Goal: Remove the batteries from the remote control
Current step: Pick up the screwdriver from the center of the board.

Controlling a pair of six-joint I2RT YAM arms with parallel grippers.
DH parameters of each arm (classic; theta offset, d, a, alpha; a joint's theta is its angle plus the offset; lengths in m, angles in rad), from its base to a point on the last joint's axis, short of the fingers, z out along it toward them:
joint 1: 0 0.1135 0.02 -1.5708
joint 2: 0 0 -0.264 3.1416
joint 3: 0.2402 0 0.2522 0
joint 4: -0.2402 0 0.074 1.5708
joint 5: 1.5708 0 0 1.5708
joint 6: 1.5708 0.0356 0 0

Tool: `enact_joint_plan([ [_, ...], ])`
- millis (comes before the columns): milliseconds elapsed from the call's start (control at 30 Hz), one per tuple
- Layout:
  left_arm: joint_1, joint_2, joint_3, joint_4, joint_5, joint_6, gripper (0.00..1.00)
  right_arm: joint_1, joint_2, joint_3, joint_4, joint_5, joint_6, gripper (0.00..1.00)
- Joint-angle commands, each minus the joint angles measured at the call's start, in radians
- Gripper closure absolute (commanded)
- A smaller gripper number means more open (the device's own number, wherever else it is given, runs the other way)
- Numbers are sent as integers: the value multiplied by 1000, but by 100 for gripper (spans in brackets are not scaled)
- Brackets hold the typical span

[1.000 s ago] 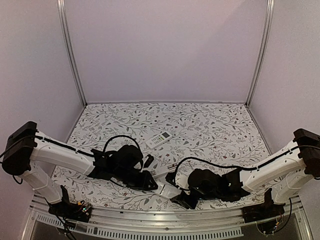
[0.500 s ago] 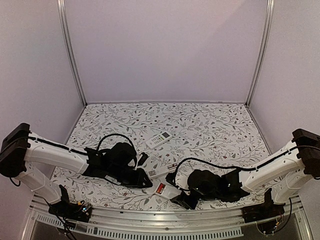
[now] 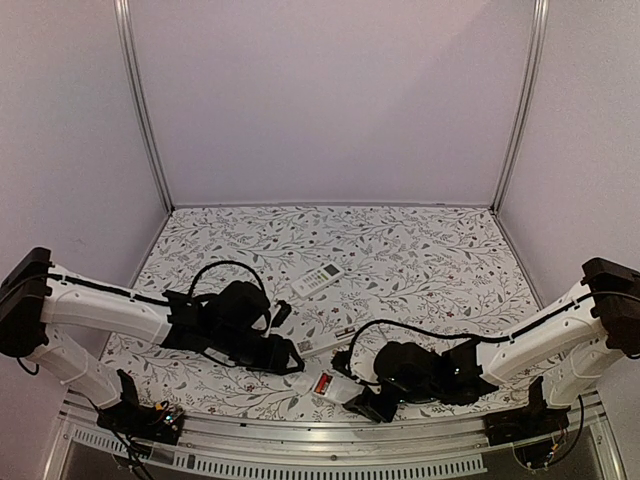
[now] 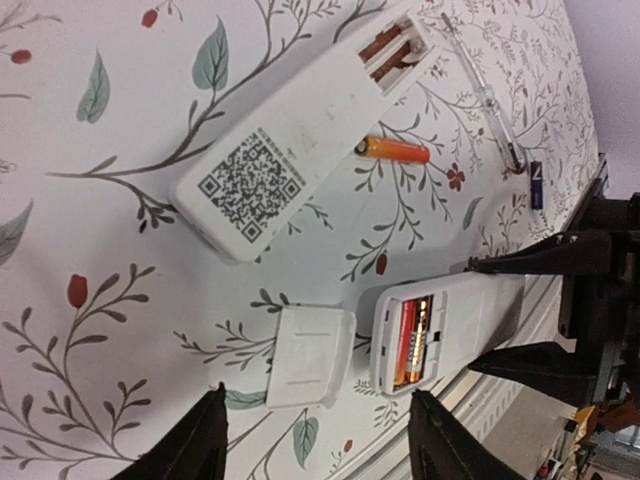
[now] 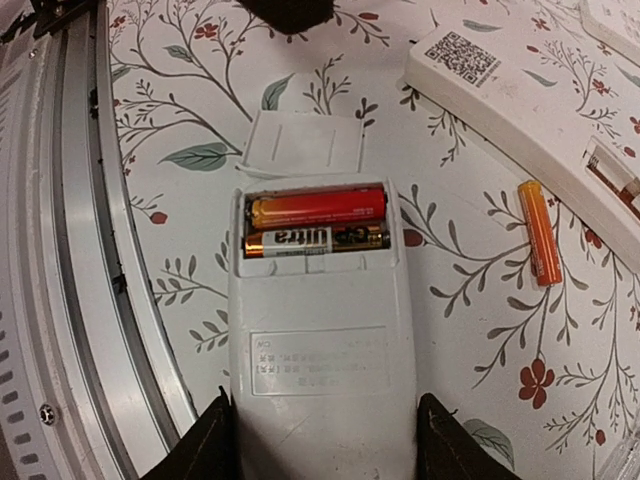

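Observation:
My right gripper is shut on the grey remote control, one finger on each long side. The remote lies back up with its compartment uncovered. Two batteries sit inside it, a red one and a black-and-gold one. The loose white battery cover rests on the table just beyond the remote's end. My left gripper hovers over the cover, open and holding nothing. In the top view the left gripper is left of the remote.
A white remote with a QR code lies back up, compartment open, with a loose orange battery beside it. A thin white stick lies past them. Another remote sits farther back. The metal table rail runs close by.
My left gripper drew back to the left off the grey remote, uncovering its batteries, then opened and let the cover drop onto the table. The right gripper kept its hold.

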Motion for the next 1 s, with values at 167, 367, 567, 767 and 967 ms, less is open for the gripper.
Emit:
enact_joint_plan([
  [167, 75, -12, 84, -81, -45, 103, 24, 5, -18, -10, -90, -58, 6, 81],
  [367, 107, -16, 99, -84, -37, 137, 23, 5, 30, 32, -125, -44, -18, 78],
  [567, 116, -31, 82, -76, -46, 130, 23, 5, 58, 43, -107, 26, -29, 54],
  [767, 119, -43, 77, -77, -50, 126, 22, 6, 26, 36, -102, 95, -37, 35],
  [967, 122, -42, 81, -74, -47, 123, 22, 5, 12, 24, -116, 126, -41, 22],
])
